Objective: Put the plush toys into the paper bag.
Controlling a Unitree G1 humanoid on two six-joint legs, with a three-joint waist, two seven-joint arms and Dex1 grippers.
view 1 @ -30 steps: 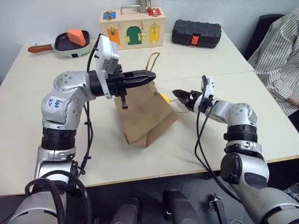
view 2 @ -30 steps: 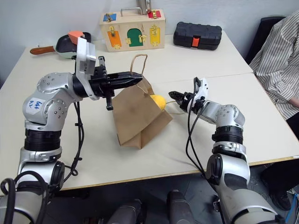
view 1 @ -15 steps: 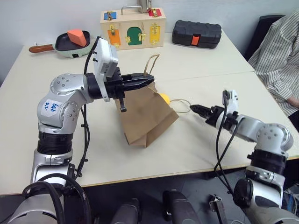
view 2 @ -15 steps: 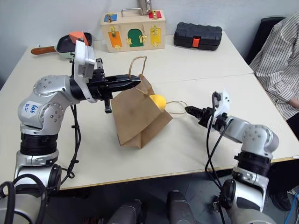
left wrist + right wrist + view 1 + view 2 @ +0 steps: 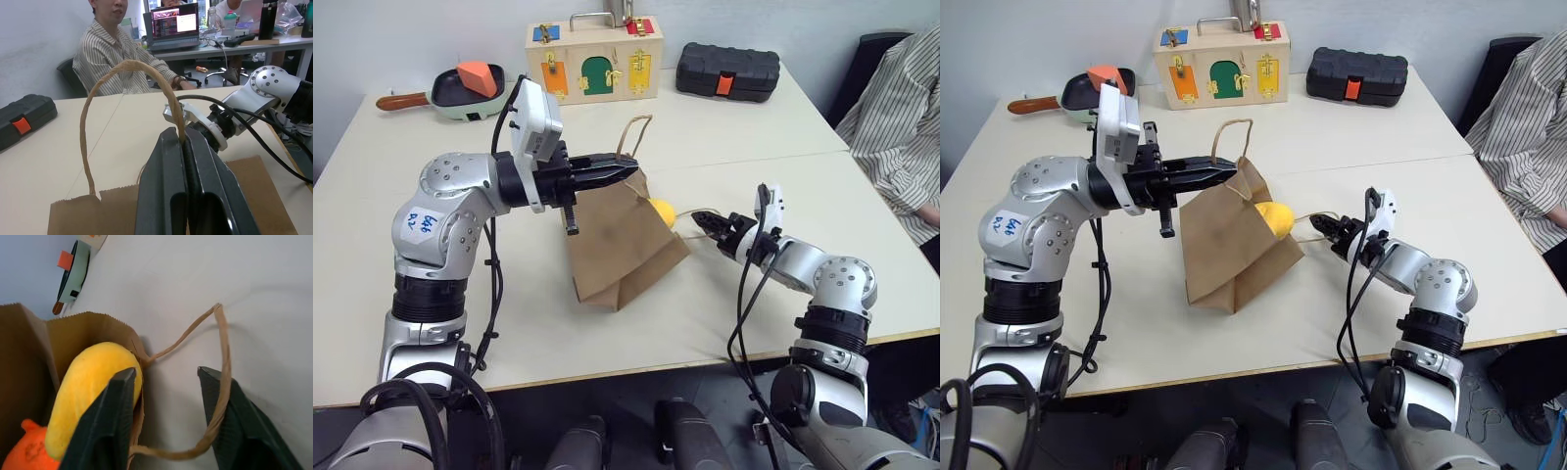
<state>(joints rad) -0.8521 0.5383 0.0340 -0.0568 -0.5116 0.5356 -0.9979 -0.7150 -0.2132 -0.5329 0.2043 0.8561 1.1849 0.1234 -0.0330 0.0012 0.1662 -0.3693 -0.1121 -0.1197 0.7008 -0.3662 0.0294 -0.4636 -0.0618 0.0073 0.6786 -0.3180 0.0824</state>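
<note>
Both plush toys sit in the brown kraft paper bag [image 5: 1234, 245] mouth.
Left end effector [image 5: 625, 168] pinches the tan cord handle [image 5: 122, 98]; right end effector [image 5: 166, 396] spread beside the yellow fuzzy plush toy [image 5: 93, 387] and the orange fuzzy plush toy [image 5: 24, 450].

Two pale tables [image 5: 862, 225] abut before a grey wall [image 5: 411, 34], seemingly an office.

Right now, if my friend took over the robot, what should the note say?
Left gripper: shut on the paper bag's upper handle, holding the mouth up.
Right gripper: open, holding nothing, around the lower handle sticking out from the bag.
Yellow plush toy sits in the bag's mouth, partly poking out; orange plush toy lies deeper inside.
Done: both toys in the bag.
Left: probably close the right gripper on the lower handle.
</note>
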